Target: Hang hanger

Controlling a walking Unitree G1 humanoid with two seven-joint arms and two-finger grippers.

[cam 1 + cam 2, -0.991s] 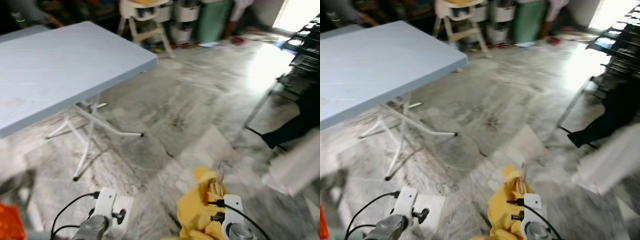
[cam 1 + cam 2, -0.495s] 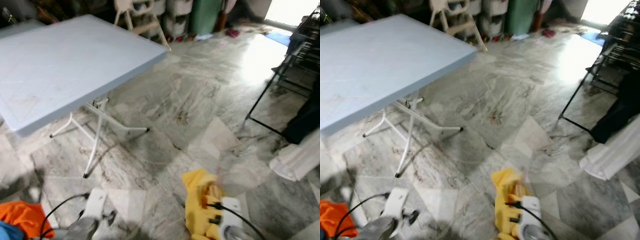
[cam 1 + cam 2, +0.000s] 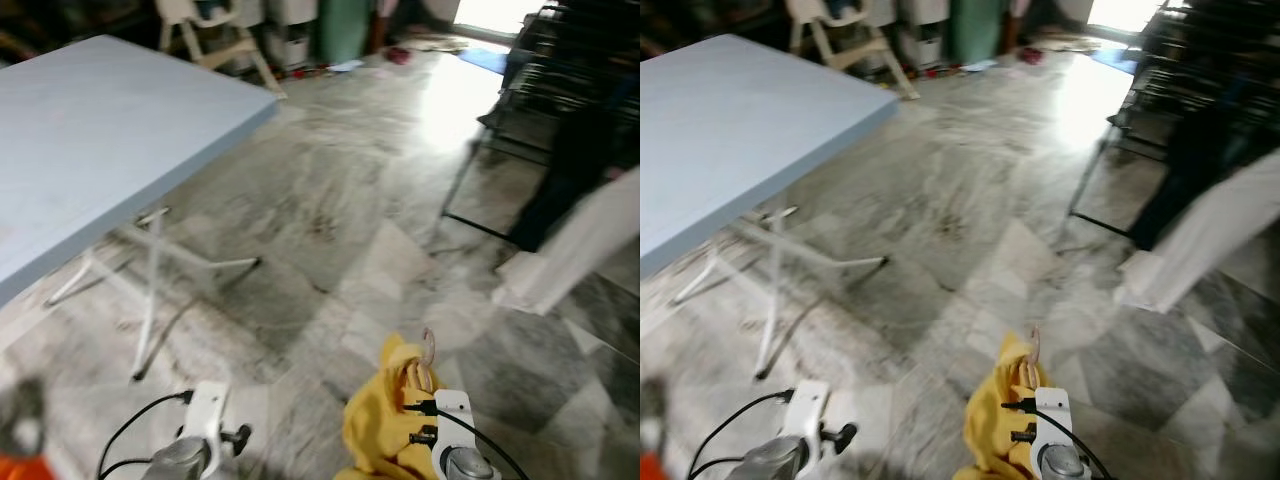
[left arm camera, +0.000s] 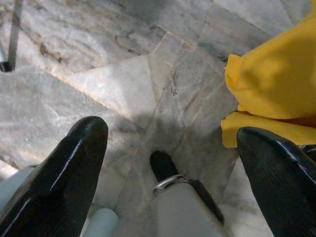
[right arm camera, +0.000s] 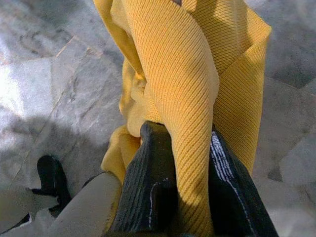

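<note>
R fingers (image 5: 148, 168) clamp yellow garment (image 5: 192, 74); L fingers (image 4: 74, 163) wide.

Right gripper (image 5: 180, 163) raised low in front of the body, fingers (image 5: 153, 182) clamped on a fold of yellow garment (image 5: 182, 74), with the hanger hook (image 3: 428, 345) protruding above the wrist. Left gripper (image 4: 170, 163) held forward at similar height on the left, fingers (image 4: 69, 168) spread wide apart, nothing between them. Cables looped over both wrists.
</note>
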